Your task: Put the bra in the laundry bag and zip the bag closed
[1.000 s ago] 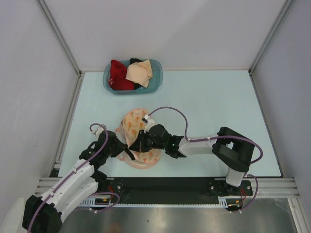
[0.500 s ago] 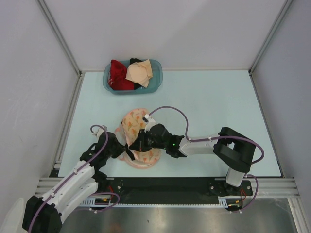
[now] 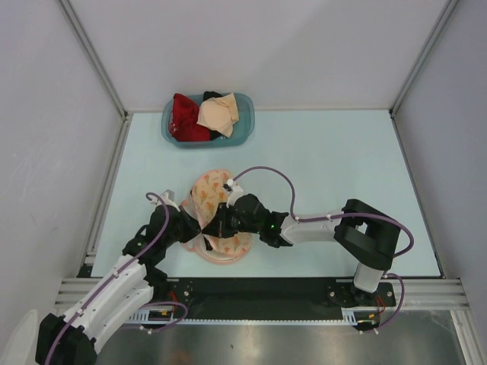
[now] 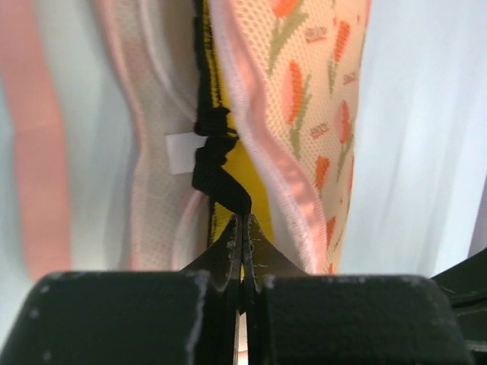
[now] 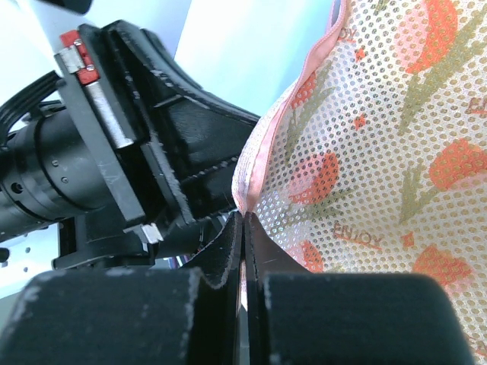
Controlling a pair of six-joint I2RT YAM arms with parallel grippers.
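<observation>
Pinching seemingly limp, light cloth — left pincer (image 4: 242,228) grips the bright yellow padded bra (image 4: 257,196) by its strap, right pincer (image 5: 243,228) the pink mesh laundry bag (image 5: 380,152) rim.

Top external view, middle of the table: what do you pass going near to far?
Black base rail → laundry bag → bare table → blue basket with a red garment and a beige garment.
</observation>
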